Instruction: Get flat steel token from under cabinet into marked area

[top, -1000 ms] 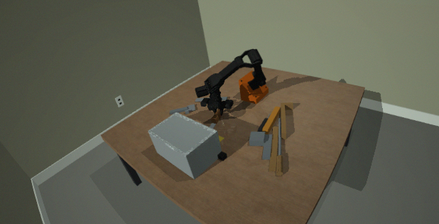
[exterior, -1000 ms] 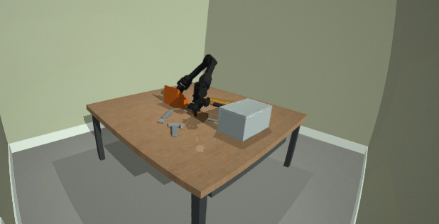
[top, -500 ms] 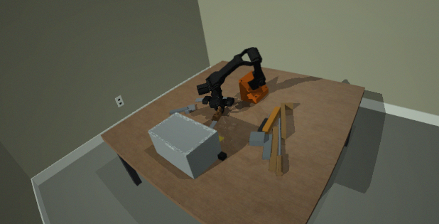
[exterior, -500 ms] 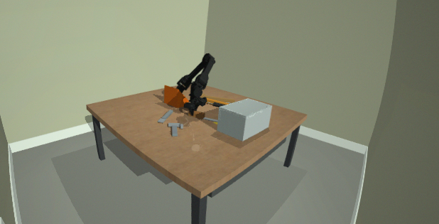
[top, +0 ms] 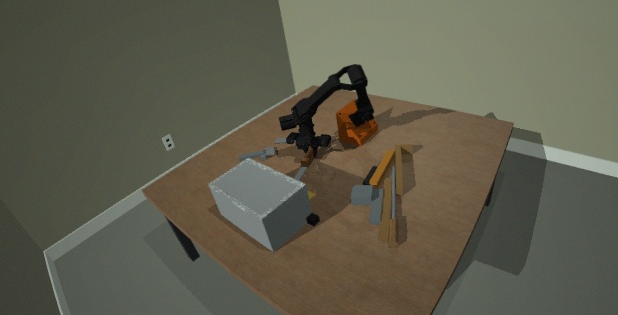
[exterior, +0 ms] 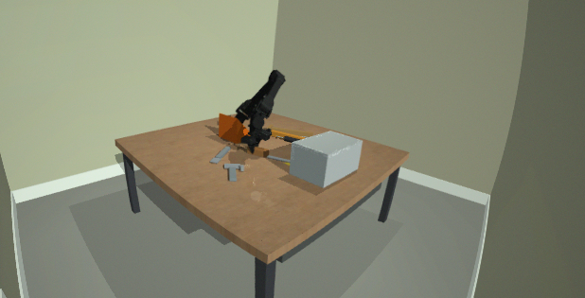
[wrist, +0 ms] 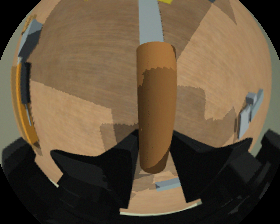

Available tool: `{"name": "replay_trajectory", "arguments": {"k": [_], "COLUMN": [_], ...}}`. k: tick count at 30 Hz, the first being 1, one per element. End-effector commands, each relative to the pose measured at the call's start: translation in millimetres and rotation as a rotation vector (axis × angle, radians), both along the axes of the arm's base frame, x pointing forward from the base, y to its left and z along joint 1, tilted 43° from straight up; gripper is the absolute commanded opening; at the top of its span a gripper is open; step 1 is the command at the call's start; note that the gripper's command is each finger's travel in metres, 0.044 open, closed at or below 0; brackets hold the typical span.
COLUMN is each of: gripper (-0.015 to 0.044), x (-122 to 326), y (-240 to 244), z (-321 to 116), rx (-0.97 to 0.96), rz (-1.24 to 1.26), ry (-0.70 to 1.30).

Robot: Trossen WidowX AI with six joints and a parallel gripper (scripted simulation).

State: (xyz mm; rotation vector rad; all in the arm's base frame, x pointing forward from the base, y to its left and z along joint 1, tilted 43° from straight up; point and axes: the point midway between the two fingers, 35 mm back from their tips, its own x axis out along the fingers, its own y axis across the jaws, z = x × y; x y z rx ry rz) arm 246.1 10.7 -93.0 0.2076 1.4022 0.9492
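- Handle [top: 307, 160] [exterior: 260, 152] [wrist: 157, 100]: in the claw [top: 309, 151] [exterior: 253, 150] [wrist: 152, 132]
- Cabinet [top: 265, 192] [exterior: 327, 158]: ahead of the claw, on the table [top: 450, 167] [exterior: 189, 167] [wrist: 71, 50]
- T-piece [top: 259, 155] [exterior: 232, 172] [wrist: 246, 120]: right of the claw
- Bar [top: 384, 167] [exterior: 289, 133] [wrist: 17, 95]: left of it
- Base [top: 347, 129] [exterior: 230, 130]: behind

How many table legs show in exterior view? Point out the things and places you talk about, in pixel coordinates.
3: left leg [exterior: 132, 184], near-corner leg [top: 183, 239] [exterior: 265, 273] at bottom centre, right leg [exterior: 389, 195]. A fourth may be hidden behind the table.

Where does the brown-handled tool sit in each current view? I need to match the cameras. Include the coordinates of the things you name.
Top: the brown-handled tool [top: 307, 158] [exterior: 259, 152] [wrist: 157, 100] is at centre, right of the cabinet's far corner.
Exterior: just below centre, left of the cabinet.
Wrist: upright down the middle, blade out the top edge.
Shared landmark: the end effector [top: 310, 151] [exterior: 253, 149] [wrist: 152, 132] on its handle.
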Motion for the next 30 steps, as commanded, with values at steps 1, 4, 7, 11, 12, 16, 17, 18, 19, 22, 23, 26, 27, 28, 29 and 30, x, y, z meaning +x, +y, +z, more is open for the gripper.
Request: {"name": "replay_trajectory", "arguments": {"k": [1, 4, 7, 11, 12, 16, 17, 18, 19, 22, 23, 26, 27, 28, 29, 30], "gripper": [0.0000, 0.0000, 0.0000, 0.0000, 0.0000, 0.0000, 0.0000, 0.0000, 0.0000, 0.0000, 0.0000, 0.0000, 0.0000, 0.0000, 0.0000, 0.0000], "x": [-1.3, -4.1, -7.1, -8.2, -8.2, -8.4, -8.4, -8.5, -8.5, -8.6, -8.7, -8.8, -8.8, -8.9, -8.9, -8.9], "y": [-1.1, -3.1, -5.3, -6.1, -6.1, -6.3, -6.3, -6.4, -6.4, -6.5, -6.6, -6.7, -6.7, -6.7, -6.8, -6.8], "z": [0.0, -0.1, -0.1, -0.2, -0.2, -0.2, -0.2, -0.2, -0.2, -0.2, -0.2, -0.2, -0.2, -0.2, -0.2, -0.2], "rx": [0.000, 0.001, 0.002, 0.001, 0.001, -0.003, -0.004, -0.005, -0.006, -0.008, -0.009, -0.012, -0.013, -0.014, -0.015, -0.016], "rz": [0.000, 0.001, 0.001, -0.005, -0.009, -0.031, -0.037, -0.043, -0.049, -0.068, -0.074, -0.092, -0.098, -0.104, -0.109, -0.115], "ry": [0.000, 0.000, 0.001, 0.006, 0.010, 0.030, 0.036, 0.041, 0.046, 0.063, 0.068, 0.085, 0.090, 0.095, 0.101, 0.106]}}
